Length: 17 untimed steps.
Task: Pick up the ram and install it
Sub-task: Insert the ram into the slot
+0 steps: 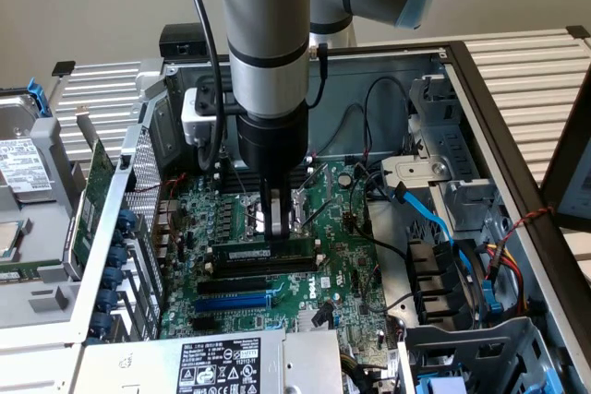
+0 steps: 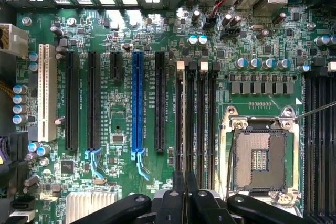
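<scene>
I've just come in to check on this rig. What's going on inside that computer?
A robot arm is reaching down into the open computer case with its gripper shut just above the motherboard. The ram stands on edge in a memory slot directly below the fingertips, next to the empty black slots. Whether the fingertips are actually touching the ram cannot be told.
</scene>
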Each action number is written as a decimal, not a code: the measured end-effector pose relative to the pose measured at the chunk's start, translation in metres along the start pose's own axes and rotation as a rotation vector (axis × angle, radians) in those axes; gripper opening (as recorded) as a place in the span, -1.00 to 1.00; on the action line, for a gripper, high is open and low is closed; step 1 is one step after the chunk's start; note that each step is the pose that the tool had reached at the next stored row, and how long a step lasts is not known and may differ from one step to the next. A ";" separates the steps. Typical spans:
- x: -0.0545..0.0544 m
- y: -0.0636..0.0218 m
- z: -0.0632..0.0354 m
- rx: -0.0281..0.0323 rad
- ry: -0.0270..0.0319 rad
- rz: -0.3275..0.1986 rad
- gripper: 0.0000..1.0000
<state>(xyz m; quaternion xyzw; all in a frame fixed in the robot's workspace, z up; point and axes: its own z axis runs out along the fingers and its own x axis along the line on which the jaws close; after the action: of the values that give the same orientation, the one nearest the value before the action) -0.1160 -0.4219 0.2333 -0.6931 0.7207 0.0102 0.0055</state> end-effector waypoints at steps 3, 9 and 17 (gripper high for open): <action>0.001 0.0000 0.0000 -0.0002 0.0003 0.000 -0.76; 0.001 -0.0001 0.0015 -0.0002 0.0003 0.000 -0.76; 0.001 0.0005 0.0028 -0.0002 0.0002 0.000 -0.76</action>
<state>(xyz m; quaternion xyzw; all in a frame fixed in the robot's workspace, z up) -0.1166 -0.4227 0.2305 -0.6931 0.7207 0.0102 0.0053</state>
